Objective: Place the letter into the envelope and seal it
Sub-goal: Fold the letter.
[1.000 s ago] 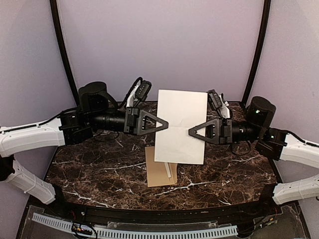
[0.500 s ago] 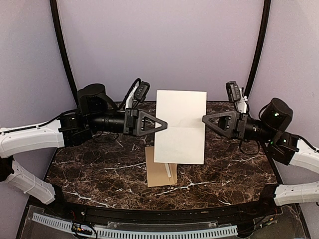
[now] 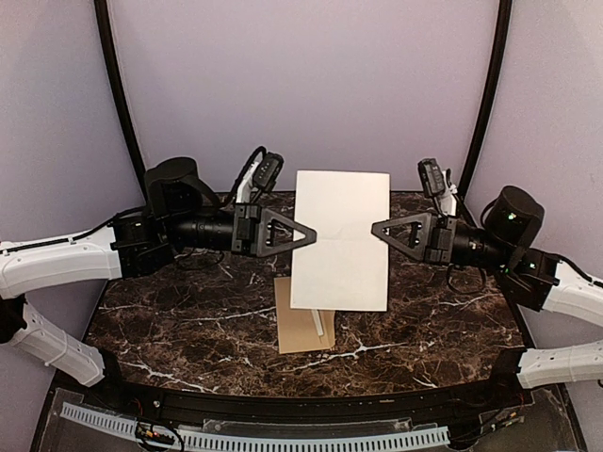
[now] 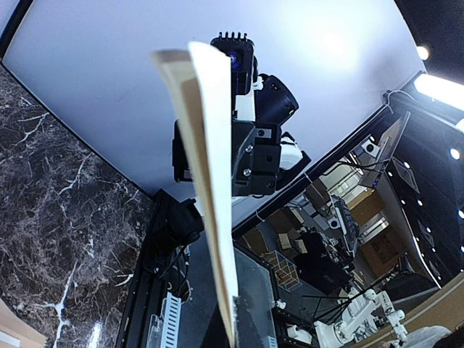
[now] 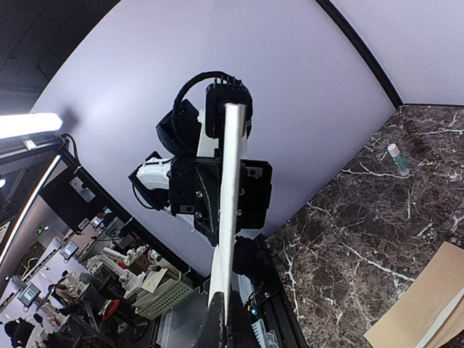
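Cream letter point(image 3: 341, 202) pinched, left pincer point(image 3: 313, 235), right pincer point(image 3: 375, 228) horizontal

Both arms reach inward from opposite sides, forearms held roughly level, elbows bent out wide, wrists turned so the triangular fingers point at each other. The left gripper point(image 3: 314, 233) is pinched closed on one side edge of the letter point(image 3: 341, 202). The right gripper point(image 3: 375, 228) is clamped on the opposite edge.
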Available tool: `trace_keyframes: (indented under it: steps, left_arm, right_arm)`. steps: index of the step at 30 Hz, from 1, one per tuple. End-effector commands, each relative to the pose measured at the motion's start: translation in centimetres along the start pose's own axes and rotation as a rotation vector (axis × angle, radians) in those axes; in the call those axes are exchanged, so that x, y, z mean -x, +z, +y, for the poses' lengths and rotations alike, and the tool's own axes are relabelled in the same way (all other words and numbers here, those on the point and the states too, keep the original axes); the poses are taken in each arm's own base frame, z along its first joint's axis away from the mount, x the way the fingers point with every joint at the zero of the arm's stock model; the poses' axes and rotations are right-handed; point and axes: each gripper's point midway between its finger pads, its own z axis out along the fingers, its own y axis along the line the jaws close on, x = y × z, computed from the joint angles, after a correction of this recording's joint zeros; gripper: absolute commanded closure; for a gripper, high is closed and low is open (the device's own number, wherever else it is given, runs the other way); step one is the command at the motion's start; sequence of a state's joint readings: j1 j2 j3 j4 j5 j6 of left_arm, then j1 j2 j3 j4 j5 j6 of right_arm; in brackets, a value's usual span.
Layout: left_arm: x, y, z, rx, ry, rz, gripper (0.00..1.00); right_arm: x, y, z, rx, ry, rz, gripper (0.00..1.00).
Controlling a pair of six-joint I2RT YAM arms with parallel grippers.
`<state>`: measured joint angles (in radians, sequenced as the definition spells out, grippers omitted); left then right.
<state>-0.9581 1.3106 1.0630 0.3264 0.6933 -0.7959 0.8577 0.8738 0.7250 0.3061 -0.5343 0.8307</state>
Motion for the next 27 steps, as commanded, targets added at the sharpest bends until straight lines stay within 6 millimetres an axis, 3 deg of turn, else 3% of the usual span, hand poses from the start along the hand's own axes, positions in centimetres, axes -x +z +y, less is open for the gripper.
trace_keyframes:
  steps: [1,5,10,13,16,18,22,27]
  left_arm:
    - [0.4,-0.6,-1.5,-0.039,0.034,-0.018,0.95]
    - [0.6,-0.6,-1.6,-0.045,0.032,-0.022,0.7]
    - [0.7,-0.4,-1.7,-0.056,0.029,-0.023,0.64]
    - [0.6,-0.3,-1.5,-0.059,0.021,-0.02,0.71]
    - [0.5,-0.2,-1.3,-0.058,0.018,-0.015,0.9]
    - [0.4,-0.2,-1.2,-0.051,0.019,-0.014,0.98]
    - [-0.1,-0.4,-0.7,-0.036,0.013,-0.003,1.0]
    - [-0.8,-0.5,-0.5,-0.035,0.006,0.009,1.0]
  right_arm:
    - [0.3,0.2,0.1,0.0,-0.013,-0.012,1.0]
    - [0.2,0.2,0.0,0.005,-0.008,-0.015,1.0]
    - [0.3,0.2,0.2,0.013,-0.01,-0.014,1.0]
    - [0.4,0.3,0.3,0.019,-0.011,-0.013,1.0]
    - [0.5,0.3,0.3,0.018,-0.011,-0.017,1.0]
    - [0.7,0.3,0.4,0.016,-0.014,-0.026,0.93]
    - [1.5,0.5,0.7,0.015,-0.029,-0.043,0.82]
    - [2.4,0.8,0.8,-0.002,-0.048,-0.058,0.8]
